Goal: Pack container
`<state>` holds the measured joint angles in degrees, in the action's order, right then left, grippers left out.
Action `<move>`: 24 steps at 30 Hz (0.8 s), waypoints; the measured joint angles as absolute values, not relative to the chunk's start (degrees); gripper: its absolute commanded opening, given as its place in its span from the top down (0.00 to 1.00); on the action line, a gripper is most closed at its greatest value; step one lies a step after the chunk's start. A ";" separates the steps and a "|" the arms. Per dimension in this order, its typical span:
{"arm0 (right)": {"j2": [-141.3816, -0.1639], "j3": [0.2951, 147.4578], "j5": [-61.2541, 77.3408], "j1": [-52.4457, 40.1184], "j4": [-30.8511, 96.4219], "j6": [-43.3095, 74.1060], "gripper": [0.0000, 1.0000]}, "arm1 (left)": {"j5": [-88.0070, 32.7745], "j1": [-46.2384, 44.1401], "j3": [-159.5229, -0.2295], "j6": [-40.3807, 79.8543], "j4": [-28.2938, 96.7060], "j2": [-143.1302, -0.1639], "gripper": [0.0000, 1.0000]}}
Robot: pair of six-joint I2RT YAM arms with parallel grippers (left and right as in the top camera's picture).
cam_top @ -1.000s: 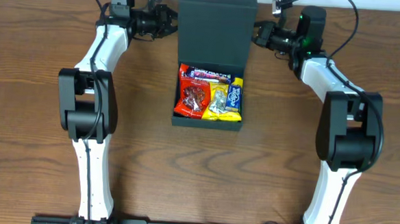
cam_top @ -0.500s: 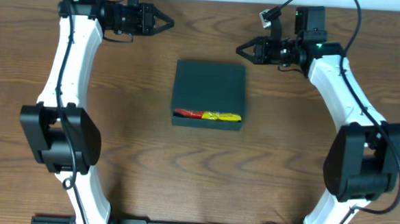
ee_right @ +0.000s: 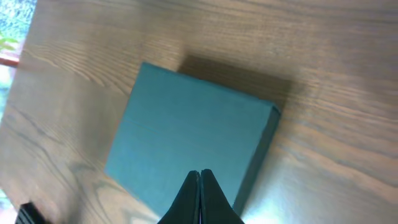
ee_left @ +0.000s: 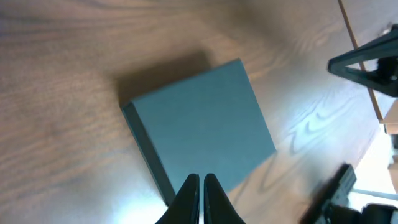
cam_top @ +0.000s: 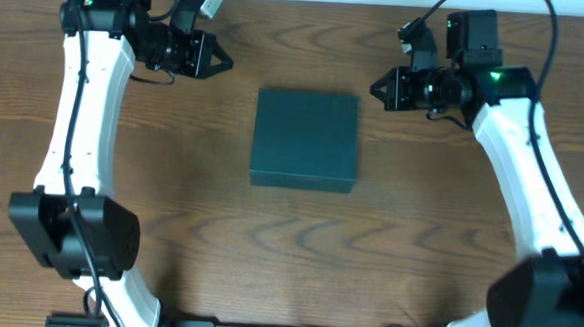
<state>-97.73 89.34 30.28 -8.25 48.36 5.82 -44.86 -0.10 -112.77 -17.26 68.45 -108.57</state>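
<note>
Left hand (cam_top: 225, 62) and right hand (cam_top: 376, 89) wide apart, pointing inward, fingers pressed together, empty.

Overhead view looks straight down on the bench (cam_top: 288, 243); both wrist views angle down nearer, sharing the container (cam_top: 305, 139).

The container (ee_left: 199, 130), its lid shut flat, sits on the wooden counter (ee_left: 74, 56), turned so 1 corner points to the lower right. The left gripper (ee_left: 201, 180) hangs clear of it, the 2 fingers almost together with a thin slit between. The right gripper (ee_left: 339, 62) shows as a dark point at upper right, well apart from the container.
</note>
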 measured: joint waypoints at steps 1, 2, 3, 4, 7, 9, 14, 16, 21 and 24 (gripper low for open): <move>-96.09 89.34 29.47 -8.62 49.87 5.78 0.98 | -44.77 -0.10 -112.77 -17.43 69.76 -107.87 0.94; -94.56 89.34 28.71 -8.95 51.07 5.78 0.98 | -44.66 -0.10 -112.77 -17.69 71.35 -106.87 0.94; -93.38 89.34 28.21 -9.26 52.31 5.69 0.99 | -44.60 -0.12 -112.77 -17.85 72.51 -106.06 0.94; -91.77 89.34 26.98 -9.82 53.80 5.72 0.98 | -44.56 -0.14 -112.77 -17.87 73.63 -105.01 0.94; -86.74 88.99 21.54 -12.73 58.39 6.59 0.99 | -44.58 -0.91 -112.75 -18.04 76.51 -100.40 0.94; -82.13 87.37 17.82 -16.03 60.27 7.53 0.98 | -44.58 -2.46 -112.73 -18.04 76.47 -96.38 0.94; -69.30 78.87 12.69 -22.94 60.12 8.54 0.98 | -43.40 -9.28 -112.64 -18.02 78.28 -88.49 0.94; -63.29 74.61 11.81 -24.23 59.88 8.58 0.98 | -41.45 -13.89 -111.72 -17.41 77.84 -85.08 0.94; -48.64 62.19 13.34 -24.58 58.78 8.75 0.99 | -31.18 -25.06 -103.28 -9.67 72.60 -75.29 0.94; -40.88 56.34 17.30 -24.62 57.58 8.80 0.99 | -28.12 -28.27 -97.32 -6.52 71.42 -69.21 0.94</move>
<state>-40.88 56.34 17.30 -24.62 57.58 8.80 -28.12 -28.27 -97.32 -6.52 71.42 -69.21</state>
